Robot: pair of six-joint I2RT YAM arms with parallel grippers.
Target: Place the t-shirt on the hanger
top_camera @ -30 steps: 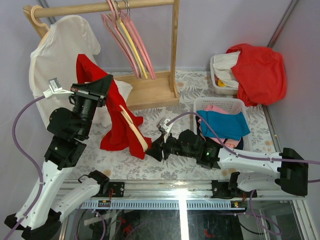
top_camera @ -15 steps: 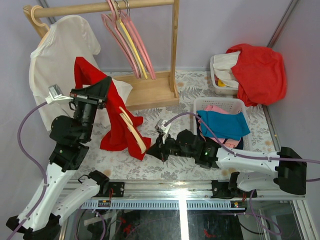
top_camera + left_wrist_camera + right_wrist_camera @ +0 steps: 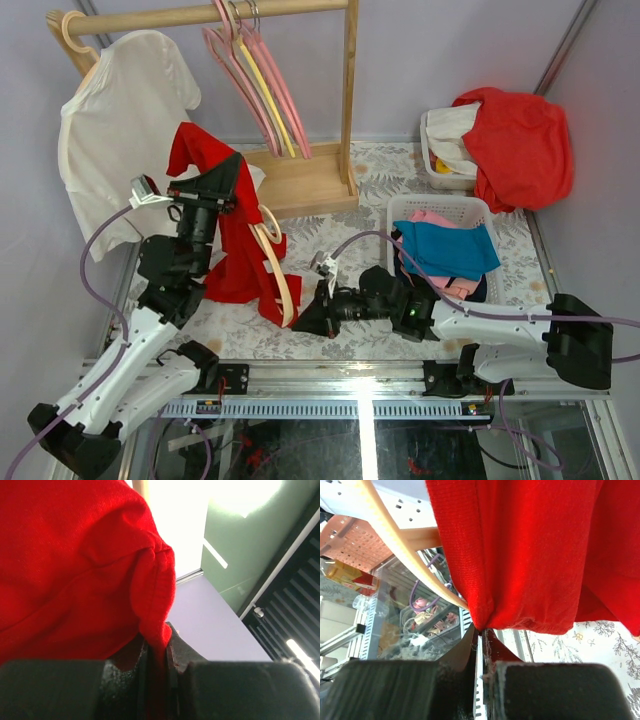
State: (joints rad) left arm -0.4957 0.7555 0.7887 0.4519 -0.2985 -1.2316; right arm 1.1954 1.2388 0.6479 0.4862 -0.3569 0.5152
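The bright red t-shirt [image 3: 235,262] hangs in the air over the table's left half. My left gripper [image 3: 232,192] is shut on a fold of the t-shirt's top edge, which fills the left wrist view [image 3: 75,570]. The pale wooden hanger [image 3: 281,280] hangs inside the t-shirt, one arm showing along its right edge; it also shows in the right wrist view [image 3: 420,538]. My right gripper [image 3: 312,318] is low beside the hem. Its jaws pinch the bottom corner of the t-shirt [image 3: 520,555] at their very tips.
A wooden rack [image 3: 300,180] at the back holds a white t-shirt [image 3: 115,130], pink hangers [image 3: 232,60] and a yellow hanger [image 3: 262,90]. A white basket [image 3: 400,212] with blue cloth stands at the right. A red-orange garment [image 3: 520,140] drapes another basket behind it.
My left arm has swung right and nearer, carrying the t-shirt's top with it. My right gripper has moved nearer the front edge with the hem. The hanger has shifted with the cloth.
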